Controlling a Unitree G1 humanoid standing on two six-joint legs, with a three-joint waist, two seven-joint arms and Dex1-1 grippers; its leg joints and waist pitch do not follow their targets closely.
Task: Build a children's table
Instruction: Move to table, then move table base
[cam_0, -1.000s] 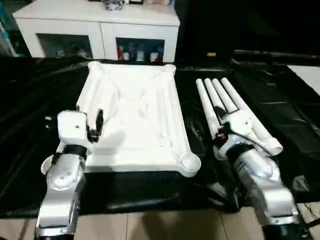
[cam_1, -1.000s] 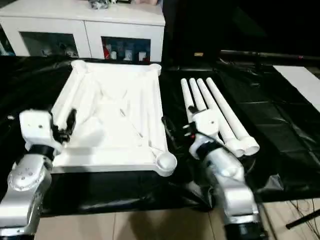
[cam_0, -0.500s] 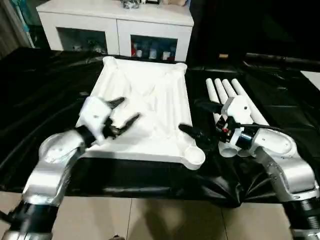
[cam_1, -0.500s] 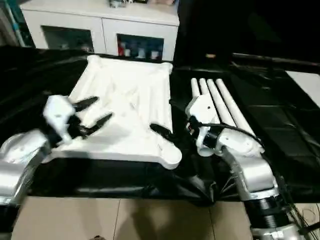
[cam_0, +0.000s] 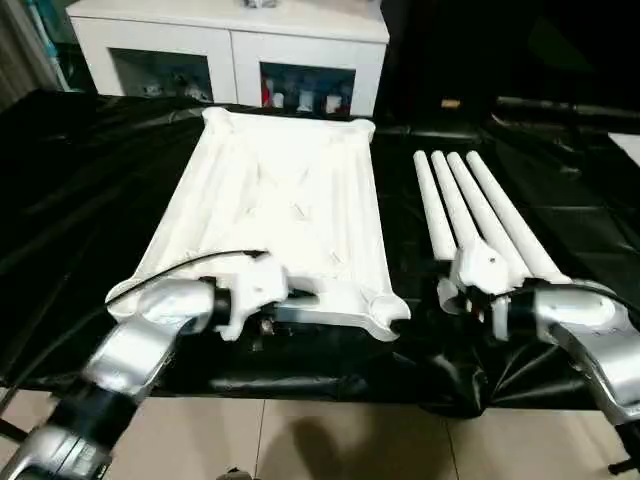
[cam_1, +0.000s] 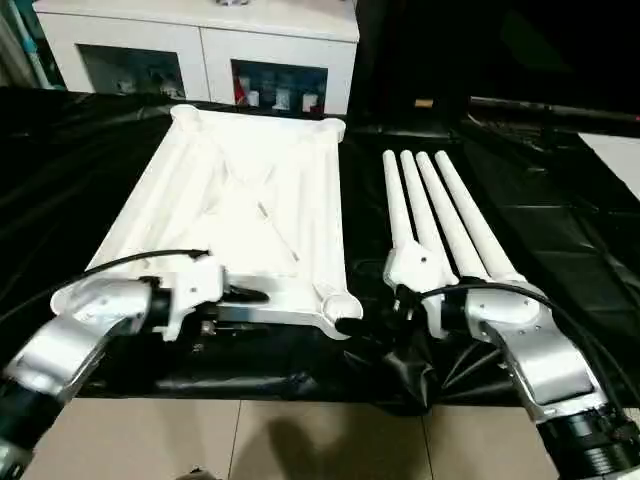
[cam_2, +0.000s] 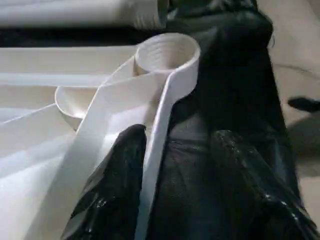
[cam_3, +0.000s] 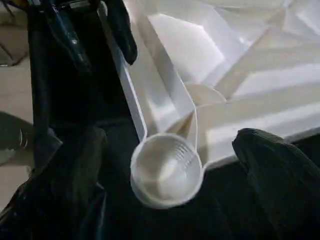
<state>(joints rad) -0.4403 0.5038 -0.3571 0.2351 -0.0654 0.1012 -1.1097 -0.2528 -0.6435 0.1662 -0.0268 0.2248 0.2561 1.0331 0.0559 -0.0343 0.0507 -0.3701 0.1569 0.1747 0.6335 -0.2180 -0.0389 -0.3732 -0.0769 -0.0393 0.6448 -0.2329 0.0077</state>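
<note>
Tabletop (cam_0: 290, 200) lies ribbed side up on the black-covered desk (cam_0: 80, 190), its near rim straddled by the left gripper (cam_2: 170, 185), likely to steady it; the right gripper (cam_3: 170, 170), spread wide, flanks the near corner socket (cam_3: 166, 170). Beyond, four legs (cam_0: 470, 200) wait alongside.

A black plastic sheet (cam_0: 80, 180) covers the worktop, wrinkled and glossy under the light. Behind it stands a white cabinet (cam_0: 225, 45) with glass doors. Beige floor tiles (cam_0: 330, 440) lie in front.
</note>
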